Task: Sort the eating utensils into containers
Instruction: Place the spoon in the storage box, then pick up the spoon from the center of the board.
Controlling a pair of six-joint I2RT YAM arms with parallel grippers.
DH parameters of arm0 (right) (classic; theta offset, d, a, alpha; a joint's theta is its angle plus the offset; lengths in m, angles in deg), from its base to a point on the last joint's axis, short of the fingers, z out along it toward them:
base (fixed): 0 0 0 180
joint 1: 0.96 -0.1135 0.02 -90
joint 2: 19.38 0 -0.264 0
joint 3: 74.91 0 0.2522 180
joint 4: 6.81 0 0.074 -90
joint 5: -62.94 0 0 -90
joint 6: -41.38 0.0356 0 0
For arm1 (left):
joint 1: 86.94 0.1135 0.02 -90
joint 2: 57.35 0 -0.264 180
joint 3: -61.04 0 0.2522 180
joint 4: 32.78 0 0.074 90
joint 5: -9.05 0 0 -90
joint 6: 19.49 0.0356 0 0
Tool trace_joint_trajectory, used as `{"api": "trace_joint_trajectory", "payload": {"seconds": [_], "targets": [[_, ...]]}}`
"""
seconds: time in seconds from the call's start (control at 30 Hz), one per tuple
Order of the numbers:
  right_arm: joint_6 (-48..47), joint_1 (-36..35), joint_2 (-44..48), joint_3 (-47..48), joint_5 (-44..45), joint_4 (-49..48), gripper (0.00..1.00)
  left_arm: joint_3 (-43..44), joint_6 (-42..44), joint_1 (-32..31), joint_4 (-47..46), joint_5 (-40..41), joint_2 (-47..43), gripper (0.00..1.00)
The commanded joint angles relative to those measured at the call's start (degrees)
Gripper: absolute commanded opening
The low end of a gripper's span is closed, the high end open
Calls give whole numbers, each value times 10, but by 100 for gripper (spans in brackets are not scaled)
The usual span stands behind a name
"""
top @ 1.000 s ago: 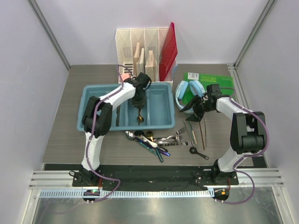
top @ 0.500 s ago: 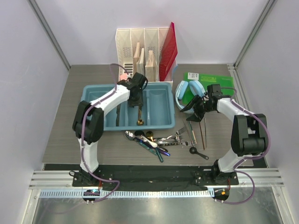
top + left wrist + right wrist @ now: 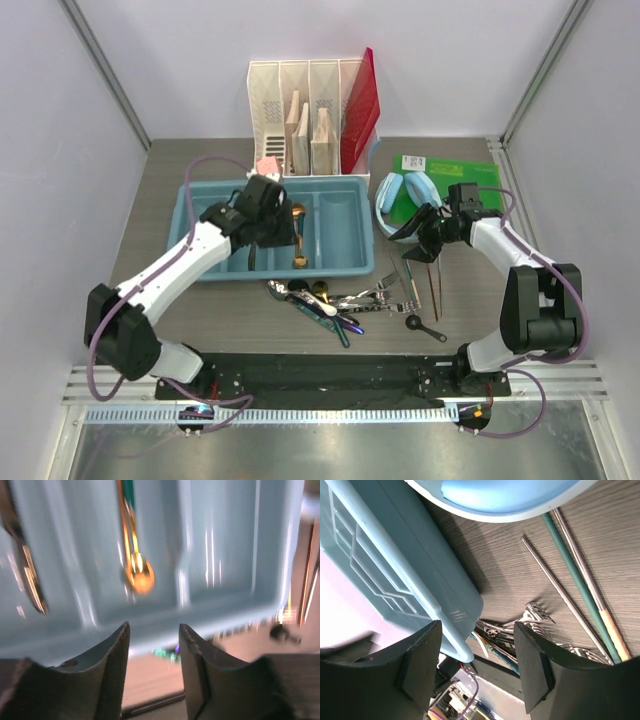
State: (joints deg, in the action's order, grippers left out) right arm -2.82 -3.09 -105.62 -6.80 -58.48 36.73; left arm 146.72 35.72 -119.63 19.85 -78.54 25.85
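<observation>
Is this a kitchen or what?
Probably a robot lab, not a kitchen: two arms bolted to a table, bare white walls around it, and a file rack beside the cutlery tray.

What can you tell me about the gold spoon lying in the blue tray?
The spoon looks like shiny gold metal, with a small round bowl and a thin handle that seems to turn green farther up, though the wrist view is blurred. It lies flat along a middle compartment of the tray, bowl toward the near wall. Nothing grips it.
</observation>
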Motion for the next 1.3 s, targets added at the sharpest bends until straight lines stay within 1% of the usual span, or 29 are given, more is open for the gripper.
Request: {"api": "trace_joint_trajectory", "payload": {"seconds": [0.0, 0.07, 0.1, 0.17, 0.3, 0.4, 0.53, 0.57, 0.63, 0.67, 0.77, 0.93, 1.03, 1.07, 1.17, 1.27], "targets": [[17, -2, 20, -4, 14, -2, 65, -127, -72, -21, -15, -54, -126, 46], [20, -5, 10, 0, 17, -9, 65, -188, -112, -21, -41, -56, -165, 47], [24, -10, 5, 2, 19, -11, 65, -204, -126, -21, -44, -54, -188, 47], [26, -17, -5, 11, 25, -12, 65, -240, -162, -22, -50, -54, -205, 47], [33, -30, -16, 16, 28, -12, 65, -279, -211, -34, -73, -46, -226, 47], [33, -34, -27, 14, 27, -12, 65, -301, -230, -48, -98, -42, -215, 49], [33, -35, -31, 8, 27, -13, 65, -323, -255, -58, -146, -47, -161, 51], [32, -35, -31, 8, 27, -12, 65, -326, -264, -63, -148, -37, -154, 51], [27, -36, -29, 6, 28, -11, 65, -330, -290, -82, -148, -29, -140, 51], [25, -36, -28, 5, 27, -11, 65, -331, -300, -89, -148, -2, -138, 51], [20, -36, -27, -2, 23, -10, 64, -332, -333, -117, -146, 21, -129, 51], [9, -36, -27, -11, 22, -10, 64, -318, -394, -163, -133, 88, -103, 51], [7, -35, -25, -20, 20, -10, 64, -292, -432, -176, -96, 124, -74, 50], [5, -36, -22, -23, 19, -10, 64, -281, -442, -182, -53, 134, -53, 50], [3, -36, -12, -30, 20, -10, 64, -241, -470, -188, 0, 160, -20, 49], [-2, -34, -10, -35, 16, -9, 64, -237, -490, -197, -1, 178, -1, 49]]}}
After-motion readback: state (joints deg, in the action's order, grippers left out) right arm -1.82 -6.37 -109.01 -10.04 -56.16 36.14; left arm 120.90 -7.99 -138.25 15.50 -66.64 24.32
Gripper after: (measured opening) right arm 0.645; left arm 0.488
